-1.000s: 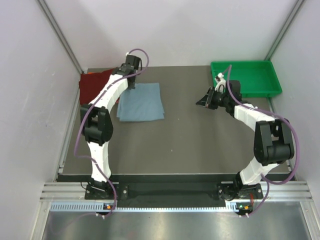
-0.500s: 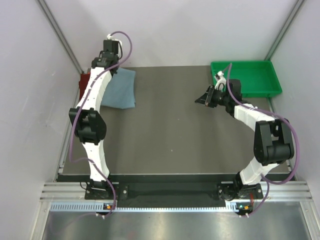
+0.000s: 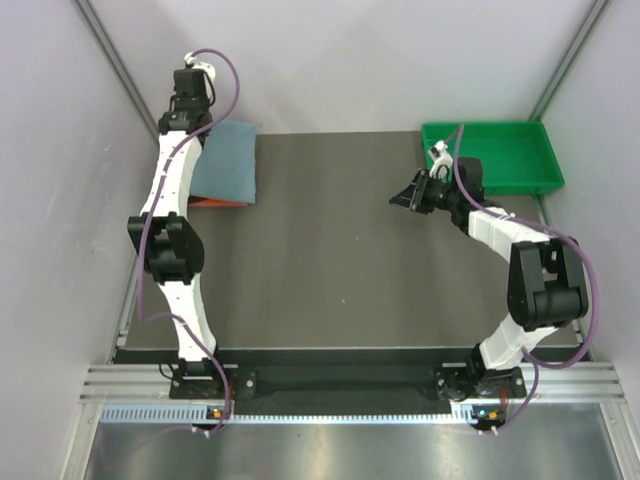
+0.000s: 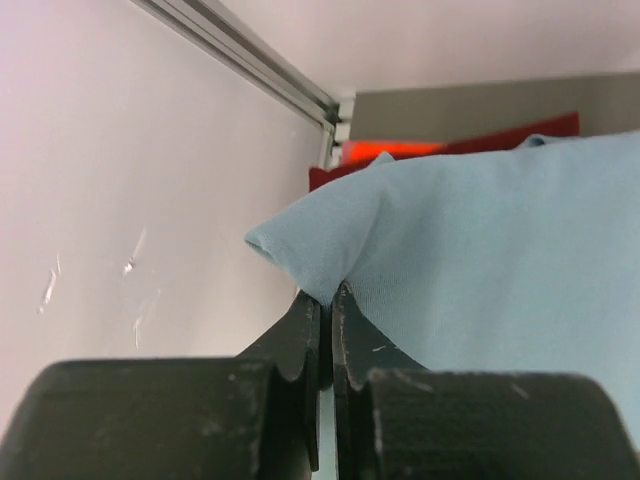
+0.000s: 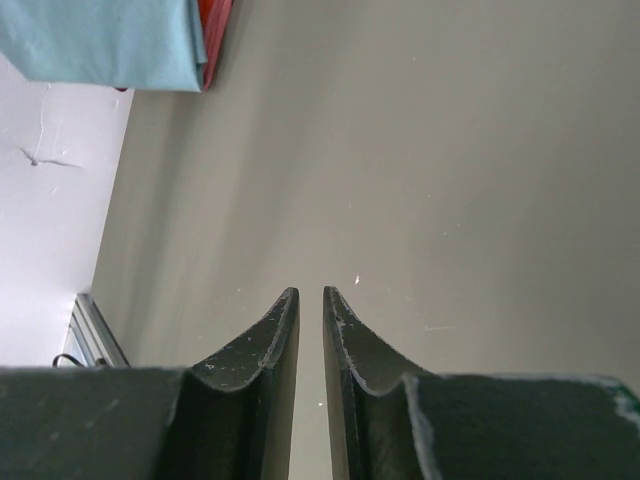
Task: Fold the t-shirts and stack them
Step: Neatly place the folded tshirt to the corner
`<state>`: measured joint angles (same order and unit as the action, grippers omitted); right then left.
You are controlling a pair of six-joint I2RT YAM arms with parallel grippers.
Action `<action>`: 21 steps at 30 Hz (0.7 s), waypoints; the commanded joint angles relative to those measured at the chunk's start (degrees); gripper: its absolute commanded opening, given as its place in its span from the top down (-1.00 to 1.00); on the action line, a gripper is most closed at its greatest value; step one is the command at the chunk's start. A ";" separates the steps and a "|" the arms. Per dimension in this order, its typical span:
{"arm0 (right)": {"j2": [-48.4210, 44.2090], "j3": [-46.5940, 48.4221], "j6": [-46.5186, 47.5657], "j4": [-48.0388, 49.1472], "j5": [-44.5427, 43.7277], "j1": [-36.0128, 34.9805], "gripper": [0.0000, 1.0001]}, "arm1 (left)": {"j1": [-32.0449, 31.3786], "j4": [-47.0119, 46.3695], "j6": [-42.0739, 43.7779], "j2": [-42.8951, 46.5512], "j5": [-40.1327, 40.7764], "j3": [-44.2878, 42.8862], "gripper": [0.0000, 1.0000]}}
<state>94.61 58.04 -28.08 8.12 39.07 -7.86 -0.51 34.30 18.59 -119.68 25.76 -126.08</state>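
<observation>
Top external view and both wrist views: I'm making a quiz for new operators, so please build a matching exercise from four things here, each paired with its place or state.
1. grey-blue t-shirt
2. green tray
3. left gripper
4. right gripper

A. far right corner of the table
B. shut on cloth
C. above bare table, holding nothing
D. over the orange t-shirt, far left

Pairs: 1-D, 2-A, 3-B, 4-C
</observation>
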 commanded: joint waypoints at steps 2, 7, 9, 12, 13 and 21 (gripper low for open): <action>-0.30 0.84 1.71 3.13 0.31 -0.76 0.67 | 2.45 -9.34 1.19 -0.73 -0.80 -4.25 1.00; 0.05 1.11 1.88 2.87 0.40 -0.58 0.66 | 6.14 -10.04 -1.89 -2.58 -5.98 -2.86 1.00; -0.21 0.85 1.80 3.22 0.22 -0.58 0.66 | 6.75 -12.41 -0.93 -3.36 -4.76 -1.98 1.00; -0.65 0.49 1.71 3.83 0.13 -0.58 0.66 | 7.19 -14.08 1.18 -6.35 -3.53 -3.20 1.00; -0.65 0.58 1.71 3.83 -0.04 -0.58 0.66 | 7.37 -14.87 1.53 -7.40 -3.52 -3.12 1.00; -2.15 0.49 2.24 3.31 -1.27 -0.67 0.66 | 8.25 -22.00 3.47 -16.72 0.16 -7.94 1.00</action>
<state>94.65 58.04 -27.68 8.14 38.57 -7.86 7.07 20.58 20.10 -134.10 22.55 -128.60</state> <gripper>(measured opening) 0.172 0.043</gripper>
